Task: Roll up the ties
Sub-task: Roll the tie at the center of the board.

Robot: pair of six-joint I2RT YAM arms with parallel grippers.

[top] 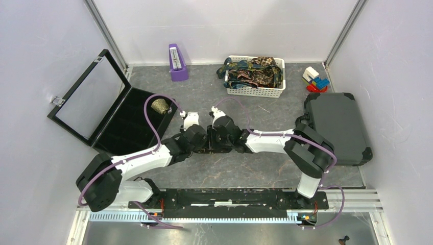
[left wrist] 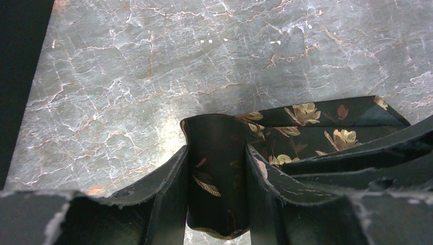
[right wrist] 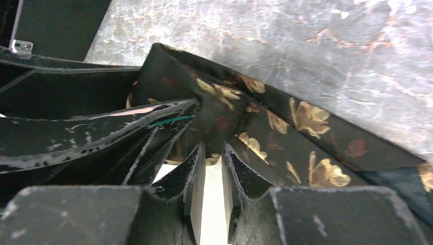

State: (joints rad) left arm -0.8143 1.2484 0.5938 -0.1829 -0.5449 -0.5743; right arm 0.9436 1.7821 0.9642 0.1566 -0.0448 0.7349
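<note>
Observed: black fabric necktie with gold leaf-and-flower print (left wrist: 306, 115) at the middle of the grey marbled table (left wrist: 153, 61), under the two wrists where the arms meet. In the top view it is almost wholly covered by them.

Left fingers (left wrist: 171, 184): clenched on the tie. A doubled, rounded fold of the fabric is held between them and fills the gap. The fold's end stands just past the fingertips. The rest of the tie runs off to the right of the fold, lying flat on the table.

Right fingers (right wrist: 196, 163): set close together, with only a narrow slit between them. The tie lies just ahead of the tips and to their right, folded over itself. A small gold-printed edge is seen at the mouth of the slit. Whether that edge is pinched cannot be told.

Elsewhere:
- A white slotted plastic basket (top: 255, 92) is noted at the far edge, holding a heap of further patterned ties (top: 253, 69).
- An open black hinged case (top: 127, 122) is at the left, with a tan rolled bundle (top: 160, 105) in it.
- A closed dark grey hard case (top: 337, 125) is at the right.
- Purple cables (top: 153, 117) are routed along both arms.
</note>
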